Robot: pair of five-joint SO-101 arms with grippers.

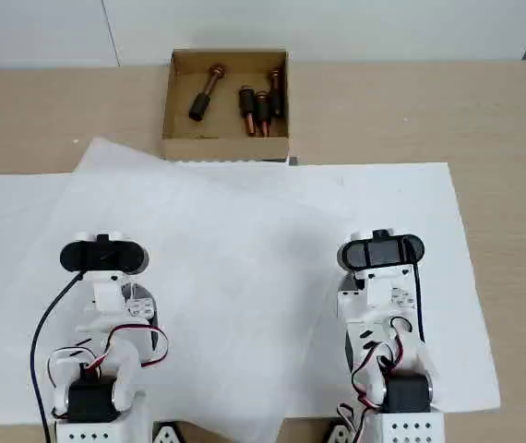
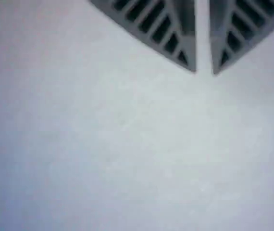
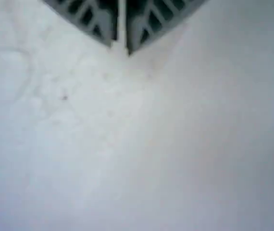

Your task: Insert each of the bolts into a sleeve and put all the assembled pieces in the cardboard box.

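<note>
Basically looks done. The cardboard box [image 1: 229,148] sits at the top centre of the high view, on the table [image 1: 494,111] just past the far edge of the white paper [image 1: 245,258]. Inside I count four assembled pieces [image 1: 261,111], each a copper-coloured bolt with a dark sleeve on it. One piece [image 1: 207,90] lies tilted in the left half of the box. The other three are bunched close together in the right half, roughly parallel; I can't tell whether they touch each other.

Every bolt and sleeve I can see lies in the box, so my read is that both the inserting and the boxing are finished and nothing is left to pick up. I can't confirm each bolt is fully seated, they're too small to tell.

Both arms are folded low at the bottom of the high view, the left arm [image 1: 104,305] lower left and the right arm [image 1: 383,314] lower right, well apart from the box. The left gripper [image 2: 204,72] hangs over paper with its jaws drawn nearly together, a thin strip of paper showing between them, nothing held. The right gripper [image 3: 120,48] is clenched to a hairline slit, also over paper and holding nothing.
</note>
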